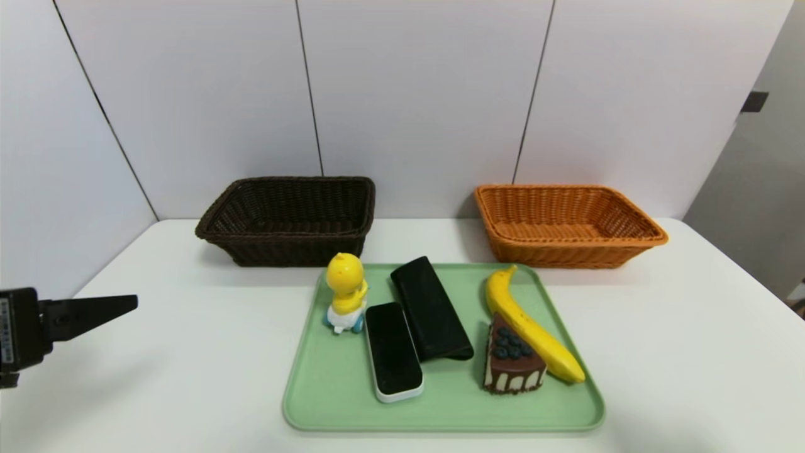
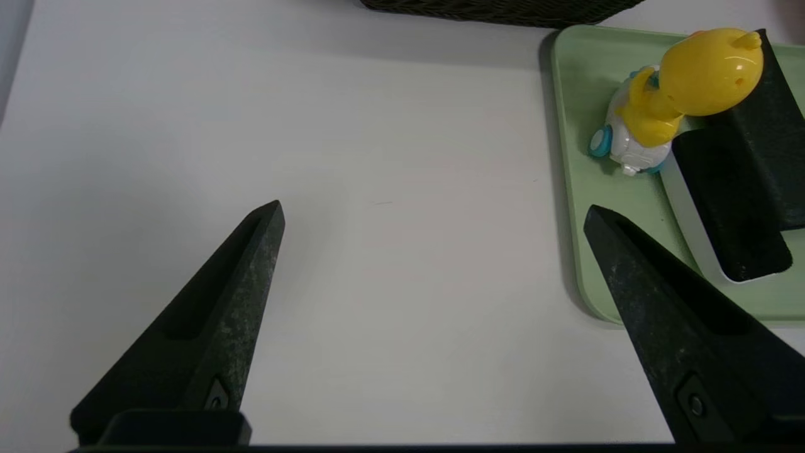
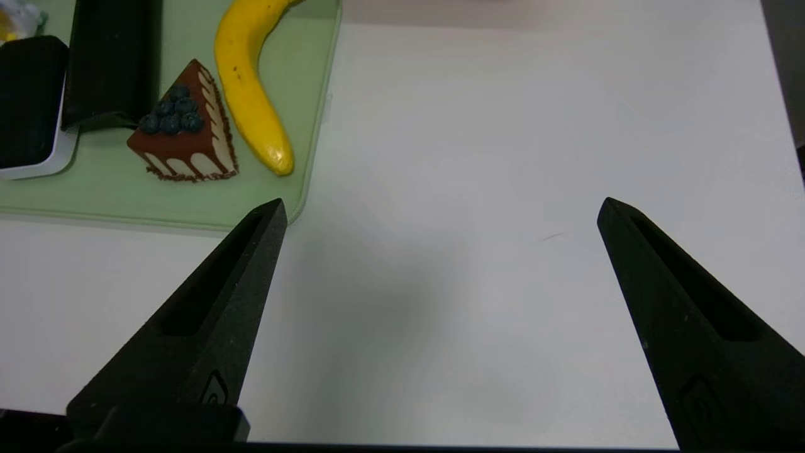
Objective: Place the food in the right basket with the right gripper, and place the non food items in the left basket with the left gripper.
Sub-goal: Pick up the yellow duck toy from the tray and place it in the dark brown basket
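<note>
Above the white table (image 1: 214, 352), the left gripper (image 2: 433, 211) hovers with fingers spread, the duck toy (image 2: 692, 94) beyond its tray-side fingertip. The right gripper (image 3: 443, 207) also hangs wide-fingered, the chocolate cake wedge (image 3: 185, 129) and banana (image 3: 251, 88) on the green tray (image 3: 126, 201) beyond its tray-side fingertip.

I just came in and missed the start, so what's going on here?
Nothing is being handled right now. The left gripper and right gripper are both open and empty above the white table. The banana, cake wedge, duck toy, black case and oblong device all lie on the green tray. Nothing shows inside the dark basket or orange basket.
</note>
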Tool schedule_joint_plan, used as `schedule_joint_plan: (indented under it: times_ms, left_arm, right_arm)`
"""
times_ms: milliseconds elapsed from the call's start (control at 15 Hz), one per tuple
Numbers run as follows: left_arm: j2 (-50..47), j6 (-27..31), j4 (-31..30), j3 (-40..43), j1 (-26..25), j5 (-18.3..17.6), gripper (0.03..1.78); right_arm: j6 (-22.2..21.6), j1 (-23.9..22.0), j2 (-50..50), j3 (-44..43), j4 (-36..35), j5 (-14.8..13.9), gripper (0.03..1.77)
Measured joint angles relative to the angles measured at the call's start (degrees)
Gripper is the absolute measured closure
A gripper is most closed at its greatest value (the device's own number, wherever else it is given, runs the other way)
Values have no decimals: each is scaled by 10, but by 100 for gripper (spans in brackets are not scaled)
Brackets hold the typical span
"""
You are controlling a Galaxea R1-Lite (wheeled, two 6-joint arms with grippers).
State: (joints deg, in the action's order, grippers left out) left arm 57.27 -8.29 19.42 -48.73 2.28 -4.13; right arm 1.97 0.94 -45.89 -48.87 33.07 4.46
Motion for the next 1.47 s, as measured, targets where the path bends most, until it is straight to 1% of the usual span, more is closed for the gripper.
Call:
schedule_joint_plan:
  times_ms: [200,333,400,600,800,933,1067,1133,1200,1333,1467]
  left_arm:
    - [49,2,-2,-33,36,-40,12]
    - [66,2,-13,-38,74,-45,12]
    - [76,2,-30,-38,95,-45,12]
    - [111,7,-97,-25,149,-45,12]
    - [140,41,-180,34,197,-43,12]
    - [157,71,-251,92,225,-42,12]
    - [175,83,-335,144,247,-40,12]
    - [186,86,-377,165,257,-40,12]
    - [194,92,-404,179,266,-39,12]
    - [211,108,-432,192,276,-38,12]
    - [229,115,-452,195,284,-38,12]
  right_arm:
    - [15,13,-85,-57,30,5,9]
    - [38,25,-122,-71,38,7,9]
    - [42,30,-132,-74,37,7,9]
    - [46,69,-150,-75,32,10,9]
    - [45,107,-158,-75,27,28,9]
    - [45,114,-166,-74,26,29,9]
    - [45,117,-172,-72,26,31,9]
    - [45,118,-174,-72,25,37,9]
    - [45,118,-175,-72,16,49,9]
    - [45,119,-177,-70,-9,75,9]
    - [47,124,-177,-66,-32,82,9]
